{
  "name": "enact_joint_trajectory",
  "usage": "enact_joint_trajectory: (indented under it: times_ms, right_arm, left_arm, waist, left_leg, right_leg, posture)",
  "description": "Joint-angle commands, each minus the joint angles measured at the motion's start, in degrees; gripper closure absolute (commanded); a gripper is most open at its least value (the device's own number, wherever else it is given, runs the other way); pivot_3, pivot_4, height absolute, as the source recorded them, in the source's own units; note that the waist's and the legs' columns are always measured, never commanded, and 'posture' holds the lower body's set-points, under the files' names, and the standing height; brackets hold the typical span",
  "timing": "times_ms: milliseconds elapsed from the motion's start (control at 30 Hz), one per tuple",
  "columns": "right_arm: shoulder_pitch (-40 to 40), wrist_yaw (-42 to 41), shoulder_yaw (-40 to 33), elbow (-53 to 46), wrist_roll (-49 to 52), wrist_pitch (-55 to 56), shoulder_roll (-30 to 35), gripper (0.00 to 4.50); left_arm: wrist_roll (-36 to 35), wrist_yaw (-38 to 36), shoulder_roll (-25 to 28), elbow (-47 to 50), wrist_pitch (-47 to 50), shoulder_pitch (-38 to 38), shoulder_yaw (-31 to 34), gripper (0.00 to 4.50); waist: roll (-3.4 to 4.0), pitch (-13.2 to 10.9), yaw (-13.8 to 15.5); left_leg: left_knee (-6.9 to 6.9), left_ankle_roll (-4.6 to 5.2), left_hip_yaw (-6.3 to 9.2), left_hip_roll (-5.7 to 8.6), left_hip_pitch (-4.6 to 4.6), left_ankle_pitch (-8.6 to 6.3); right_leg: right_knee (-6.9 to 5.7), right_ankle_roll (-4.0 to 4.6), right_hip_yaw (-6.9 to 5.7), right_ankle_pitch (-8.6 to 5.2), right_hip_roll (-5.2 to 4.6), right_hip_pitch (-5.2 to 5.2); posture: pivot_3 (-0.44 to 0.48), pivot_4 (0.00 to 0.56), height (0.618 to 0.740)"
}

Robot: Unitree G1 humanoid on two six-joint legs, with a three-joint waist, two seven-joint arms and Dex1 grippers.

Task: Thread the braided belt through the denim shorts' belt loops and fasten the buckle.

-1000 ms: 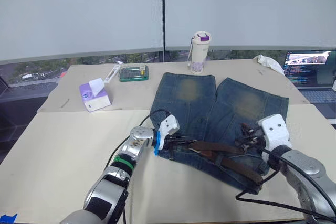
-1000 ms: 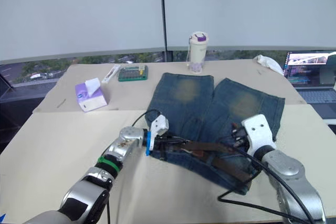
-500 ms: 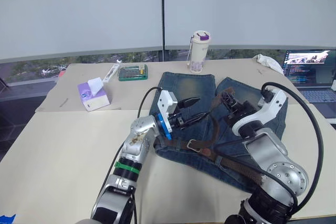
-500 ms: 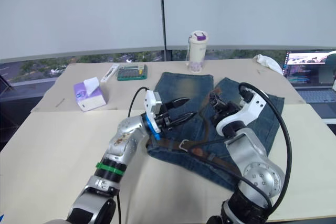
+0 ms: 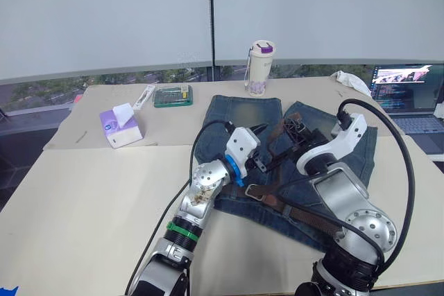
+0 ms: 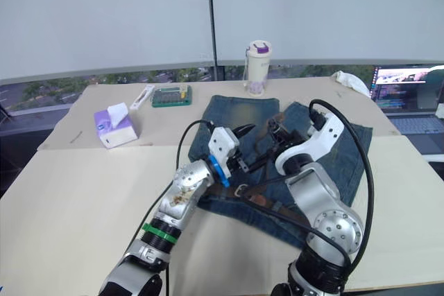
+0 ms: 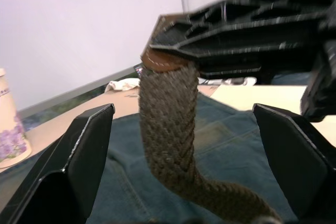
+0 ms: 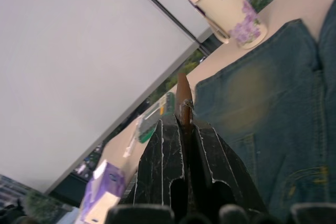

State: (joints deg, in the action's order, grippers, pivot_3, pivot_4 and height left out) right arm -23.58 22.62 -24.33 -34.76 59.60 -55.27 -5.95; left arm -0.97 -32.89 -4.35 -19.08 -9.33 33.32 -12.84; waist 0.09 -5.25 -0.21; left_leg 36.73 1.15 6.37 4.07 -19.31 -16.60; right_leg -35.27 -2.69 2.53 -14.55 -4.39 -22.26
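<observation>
Items: one denim shorts (image 5: 326, 145) spread flat; one braided belt (image 7: 170, 140) lying over its waistband, buckle (image 5: 254, 193) at the near edge, tapered end lifted above the legs. Right gripper (image 8: 182, 121) clamped on that end; left gripper (image 5: 260, 148) beside it, fingers (image 7: 79, 153) apart around the strap. Beyond the shorts: one lidded cup (image 5: 260, 67), one tissue box (image 5: 121, 127).

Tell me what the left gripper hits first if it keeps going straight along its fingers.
Most likely the braided belt, which hangs between the left gripper's open fingers, its tip pinched by the right gripper just beyond. Depth is uncertain.
</observation>
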Motion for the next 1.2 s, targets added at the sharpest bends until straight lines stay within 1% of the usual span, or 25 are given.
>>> enact_joint_trajectory:
  times_ms: [33,200,233,300,367,533,567,600,667,700,733,800,867,900,933,967,1067,1200]
  right_arm:
    - [0.5,0.9,2.0,-1.6,2.2,2.8,0.4,4.5]
    - [2.0,1.4,3.6,-1.8,3.0,4.2,2.3,4.5]
    - [2.2,1.4,3.9,-1.8,3.2,4.3,2.7,4.5]
    - [2.7,1.6,4.5,-1.8,3.6,4.6,3.4,4.5]
    - [3.1,1.8,4.9,-1.7,4.0,5.1,4.1,4.5]
    - [4.2,0.9,6.1,-1.9,3.6,6.2,7.1,4.5]
    - [4.5,-0.4,6.7,-2.1,2.8,6.3,8.6,3.66]
    - [4.8,-1.9,7.5,-2.4,1.4,6.3,10.6,3.35]
    - [6.8,-7.2,12.2,-4.2,-7.5,6.8,19.5,2.74]
    - [8.3,-10.7,15.1,-5.1,-11.9,7.8,24.4,2.31]
    - [9.8,-14.0,17.6,-5.8,-15.6,9.2,28.6,2.0]
    - [11.4,-17.7,20.1,-6.1,-19.3,11.7,32.2,1.28]
    - [16.1,-24.6,25.6,-7.1,-26.9,15.1,40.4,0.64]
    - [19.1,-28.7,28.8,-7.5,-31.0,16.9,45.4,0.64]
    - [21.2,-31.5,30.9,-7.6,-33.9,18.5,48.6,0.64]
    - [22.4,-32.8,31.9,-7.3,-35.4,19.5,50.0,0.64]
    - [24.1,-35.2,33.3,-6.6,-37.9,20.3,50.4,0.64]
    - [26.2,-37.3,35.6,-5.5,-42.9,18.7,51.2,0.64]
  left_arm:
    - [2.4,3.1,0.1,-1.1,-3.5,1.4,-0.6,1.19]
    - [3.4,3.2,1.0,-2.2,-6.3,1.7,-1.5,2.86]
    - [3.3,3.5,0.9,-2.4,-6.5,1.8,-1.3,3.12]
    - [3.4,4.2,0.9,-2.7,-7.1,2.1,-1.1,3.84]
    - [4.9,5.3,1.7,-3.2,-9.3,2.8,-1.4,4.49]
    - [8.4,7.8,4.1,-4.5,-14.2,3.9,-2.0,4.49]
    - [8.6,7.9,4.5,-5.0,-14.8,4.1,-2.0,4.5]
    - [8.8,7.9,5.0,-5.5,-15.3,4.3,-2.1,4.5]
    - [9.7,7.8,6.3,-6.5,-15.5,4.7,-2.3,4.5]
    - [9.9,7.9,6.8,-6.9,-15.3,4.8,-2.3,4.5]
    - [10.1,7.8,7.3,-7.2,-15.1,5.0,-2.3,4.5]
    - [10.2,7.8,7.7,-7.5,-15.1,5.3,-2.3,4.5]
    - [11.9,7.8,10.0,-8.7,-15.9,6.1,-2.6,4.5]
    - [14.9,8.3,12.5,-9.8,-17.1,7.0,-3.5,4.5]
    - [17.0,8.8,14.3,-10.6,-18.1,7.7,-4.2,4.5]
    - [17.5,8.0,15.5,-11.0,-18.9,8.0,-4.7,4.5]
    - [16.7,5.8,17.2,-12.1,-19.9,8.3,-5.4,4.5]
    - [18.2,4.4,19.8,-13.3,-21.7,8.8,-6.6,4.5]
  waist:
    - [0.0,0.0,0.0]
    - [-0.01,0.0,-0.1]
    - [-0.01,0.0,-0.1]
    - [-0.01,0.0,-0.2]
    - [-0.02,0.0,-0.2]
    - [-0.02,0.0,-0.2]
    - [-0.02,0.0,-0.1]
    - [-0.03,0.0,-0.1]
    - [0.0,0.0,0.1]
    - [0.0,-0.1,0.2]
    - [-0.04,-0.1,0.2]
    - [-0.18,-0.2,0.2]
    - [-0.32,-0.3,0.1]
    - [-0.4,-0.4,0.3]
    - [-0.42,-0.4,0.3]
    - [-0.48,-0.4,0.2]
    - [-0.5,-0.5,-0.1]
    - [-0.62,-0.6,0.9]
  left_leg:
    - [0.0,0.0,0.0,0.0,0.0,0.0]
    - [0.0,0.0,-0.01,0.0,-0.01,0.0]
    - [0.0,0.0,-0.01,0.0,-0.01,0.0]
    - [0.0,0.0,-0.01,-0.01,-0.01,0.0]
    - [0.0,0.0,-0.01,-0.01,-0.01,0.0]
    - [0.0,0.0,-0.02,0.0,-0.01,0.0]
    - [0.0,0.0,-0.02,0.0,-0.01,0.0]
    - [0.0,0.0,-0.02,0.0,-0.02,0.0]
    - [0.0,0.01,-0.03,0.03,-0.02,0.0]
    - [0.0,0.02,-0.06,0.07,-0.03,0.0]
    - [0.01,0.03,-0.07,0.09,-0.03,0.01]
    - [0.01,0.04,-0.11,0.08,-0.02,0.01]
    - [0.0,0.04,-0.1,0.03,-0.02,0.02]
    - [0.0,0.04,-0.09,0.04,-0.03,0.02]
    - [0.01,0.04,-0.11,0.08,-0.01,0.02]
    - [0.01,0.03,-0.12,0.06,0.0,0.02]
    - [0.01,-0.01,-0.12,-0.02,0.02,0.04]
    - [0.02,-0.04,-0.06,0.01,-0.01,0.06]
  right_leg:
    - [0.0,0.0,0.0,0.0,0.0,0.0]
    - [0.03,-0.01,0.0,0.0,-0.01,0.0]
    - [0.03,-0.01,0.0,0.0,-0.01,0.0]
    - [0.03,-0.01,-0.01,0.0,0.01,0.0]
    - [0.03,-0.01,-0.01,-0.01,0.01,0.0]
    - [0.05,-0.01,-0.02,-0.01,0.01,0.01]
    - [0.05,-0.01,-0.02,-0.01,0.01,0.02]
    - [0.07,-0.01,-0.02,-0.01,0.01,0.02]
    - [0.1,-0.01,-0.03,-0.01,0.0,0.03]
    - [0.15,-0.02,-0.07,-0.01,-0.02,0.07]
    - [0.19,-0.03,-0.08,-0.02,-0.02,0.08]
    - [0.25,-0.07,-0.12,-0.04,0.02,0.1]
    - [0.23,-0.07,-0.12,-0.04,0.06,0.09]
    - [0.23,-0.08,-0.14,-0.04,0.03,0.1]
    - [0.24,-0.12,-0.16,-0.07,0.01,0.12]
    - [0.27,-0.12,-0.17,-0.07,0.03,0.13]
    - [0.22,-0.11,-0.14,-0.06,0.05,0.11]
    - [0.25,-0.13,-0.16,-0.05,-0.02,0.12]
  posture:
    - [0.0,0.15,0.74]
    - [0.0,0.15,0.74]
    - [0.0,0.15,0.74]
    - [0.0,0.15,0.74]
    - [0.0,0.15,0.74]
    - [0.0,0.15,0.74]
    - [0.0,0.15,0.74]
    - [0.0,0.15,0.74]
    - [0.0,0.15,0.74]
    - [0.0,0.15,0.74]
    - [0.0,0.15,0.74]
    - [0.0,0.15,0.74]
    - [0.0,0.15,0.74]
    - [0.0,0.15,0.74]
    - [0.0,0.15,0.74]
    - [0.0,0.15,0.74]
    - [0.0,0.15,0.74]
    - [0.0,0.15,0.74]
